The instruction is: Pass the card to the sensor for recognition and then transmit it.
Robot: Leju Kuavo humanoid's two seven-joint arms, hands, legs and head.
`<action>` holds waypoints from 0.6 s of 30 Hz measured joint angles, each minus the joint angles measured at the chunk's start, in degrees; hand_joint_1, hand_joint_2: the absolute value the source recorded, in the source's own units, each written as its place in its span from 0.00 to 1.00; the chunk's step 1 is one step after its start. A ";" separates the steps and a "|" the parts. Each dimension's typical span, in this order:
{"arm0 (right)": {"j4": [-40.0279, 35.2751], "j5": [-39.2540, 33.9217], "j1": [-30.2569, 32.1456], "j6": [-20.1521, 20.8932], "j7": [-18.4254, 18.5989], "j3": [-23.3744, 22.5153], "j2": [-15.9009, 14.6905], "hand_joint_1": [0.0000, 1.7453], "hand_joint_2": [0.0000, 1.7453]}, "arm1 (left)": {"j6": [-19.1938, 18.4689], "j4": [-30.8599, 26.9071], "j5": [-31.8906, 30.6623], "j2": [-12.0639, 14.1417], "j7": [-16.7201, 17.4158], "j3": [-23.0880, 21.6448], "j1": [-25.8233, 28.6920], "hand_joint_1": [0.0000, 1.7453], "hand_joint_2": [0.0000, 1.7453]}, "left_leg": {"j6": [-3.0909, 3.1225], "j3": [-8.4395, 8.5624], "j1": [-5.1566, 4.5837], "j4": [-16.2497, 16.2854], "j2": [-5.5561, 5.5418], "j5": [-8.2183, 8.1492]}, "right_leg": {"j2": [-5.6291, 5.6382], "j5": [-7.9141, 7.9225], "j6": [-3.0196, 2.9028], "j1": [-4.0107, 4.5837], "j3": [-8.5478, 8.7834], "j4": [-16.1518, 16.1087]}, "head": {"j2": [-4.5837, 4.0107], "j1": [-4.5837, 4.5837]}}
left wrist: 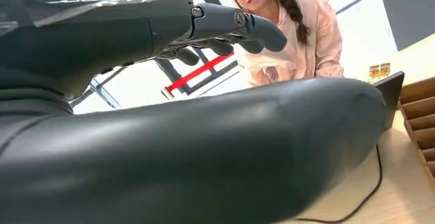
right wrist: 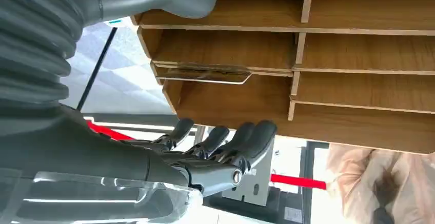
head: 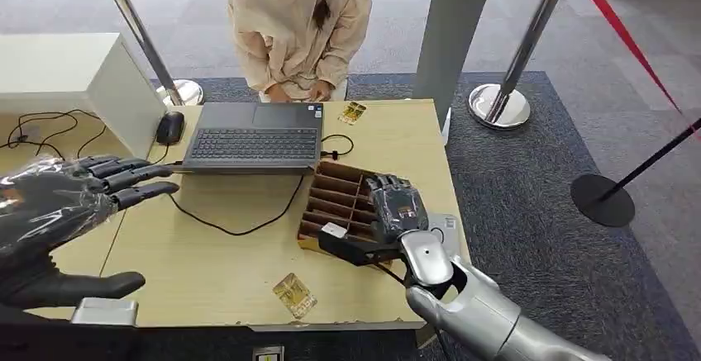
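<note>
We see a wooden worktop (head: 215, 270) with an open laptop (head: 252, 135) at its far side, a black mouse (head: 169, 127) just left of it, and a black cable (head: 240, 227) looping across the surface in front. A person in a pale pink top (head: 298, 22) sits behind the laptop. Right of the laptop stands a brown slotted organizer (head: 335, 200), its dividers running side to side; in our right wrist view a clear card-like piece (right wrist: 202, 74) lies in one of its compartments, though we cannot tell what it is. A grey pillar (head: 455, 30) and chrome stanchions with red ribbon (head: 616, 26) stand beyond the worktop.

Our right hand (head: 397, 204) hovers over the right side of the organizer, fingers straight and apart, holding nothing. Our left hand (head: 70, 212) hangs over the worktop's left edge, fingers spread with nothing between them.

One gold card (head: 295, 295) lies flat near the front edge, well apart from both hands, between them. A second gold card (head: 352, 113) lies at the far edge beside the laptop.
</note>
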 joint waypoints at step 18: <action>0.00 -0.20 -0.96 0.04 0.46 -0.09 -0.04 0.19 1.00 | -0.37 0.00 -0.20 0.02 0.00 -0.96 -0.11 0.00 0.00 | 0.00 0.00 0.00 0.00 0.00 0.00 | 0.00 0.00 0.00 0.00 0.00 0.00 | 0.00 0.00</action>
